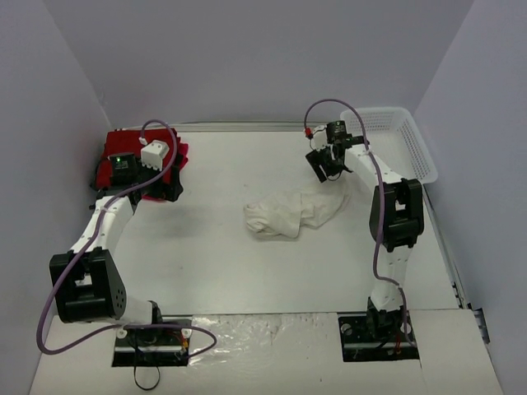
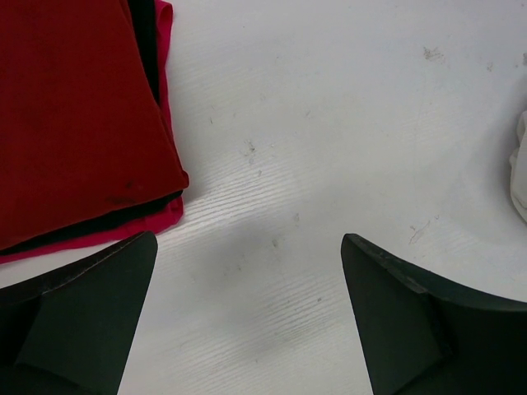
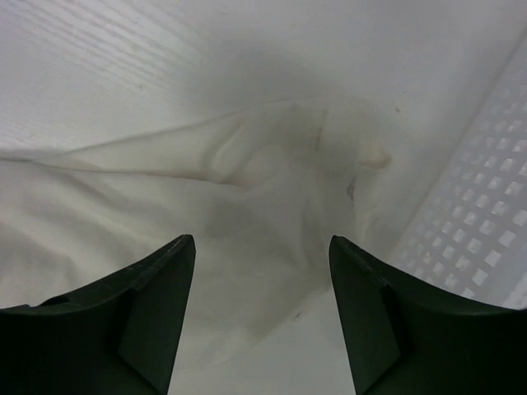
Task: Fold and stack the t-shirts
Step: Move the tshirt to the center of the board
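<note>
A crumpled cream-white t-shirt (image 1: pixel 288 212) lies in the middle of the table. My right gripper (image 1: pixel 324 169) hovers over its far right corner, close to the basket. In the right wrist view the jaws (image 3: pixel 262 239) stand apart, with the white cloth (image 3: pixel 247 181) spread beneath and between them and not pinched. A folded red t-shirt stack (image 1: pixel 111 169) sits at the far left. My left gripper (image 1: pixel 169 191) is beside it, open and empty (image 2: pixel 249 237) over bare table, with the red stack (image 2: pixel 74 123) to its upper left.
A white plastic mesh basket (image 1: pixel 403 140) stands at the far right, its wall (image 3: pixel 478 230) right beside my right fingers. The white shirt's edge (image 2: pixel 520 164) shows at the right border of the left wrist view. Grey walls close in the table.
</note>
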`<state>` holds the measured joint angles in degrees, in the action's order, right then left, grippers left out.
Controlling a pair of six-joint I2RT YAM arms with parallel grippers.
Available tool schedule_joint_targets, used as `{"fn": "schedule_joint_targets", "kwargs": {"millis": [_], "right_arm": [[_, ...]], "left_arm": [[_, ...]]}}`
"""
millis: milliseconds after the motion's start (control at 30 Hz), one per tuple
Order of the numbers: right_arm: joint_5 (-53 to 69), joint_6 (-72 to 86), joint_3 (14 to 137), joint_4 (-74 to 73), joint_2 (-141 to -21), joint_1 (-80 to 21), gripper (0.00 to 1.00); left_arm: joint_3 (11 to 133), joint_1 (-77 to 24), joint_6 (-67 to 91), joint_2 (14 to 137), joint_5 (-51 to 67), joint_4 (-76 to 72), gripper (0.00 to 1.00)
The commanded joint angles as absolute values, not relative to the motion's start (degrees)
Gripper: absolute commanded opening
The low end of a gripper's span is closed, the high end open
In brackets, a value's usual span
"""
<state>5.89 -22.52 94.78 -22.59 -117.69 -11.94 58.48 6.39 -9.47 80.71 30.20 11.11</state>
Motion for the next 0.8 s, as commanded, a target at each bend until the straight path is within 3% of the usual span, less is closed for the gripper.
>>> {"fn": "schedule_joint_targets", "kwargs": {"millis": [0, 600, 767], "right_arm": [[1.9, -21.4, 97.7, -21.2, -117.8, -9.9, 0.62], [1.9, -20.6, 105.2, -20.1, -124.1, -3.9, 0.64], [3.0, -20.7, 106.7, -20.0, -125.0, -3.6, 0.65]], "left_arm": [[59.8, 6.1, -10.7, 79.5, 31.9, 12.0, 0.94], [59.8, 2.4, -10.5, 81.1, 28.3, 11.5, 0.94], [59.8, -2.8, -13.1, 80.0, 24.9, 12.0, 0.94]]}}
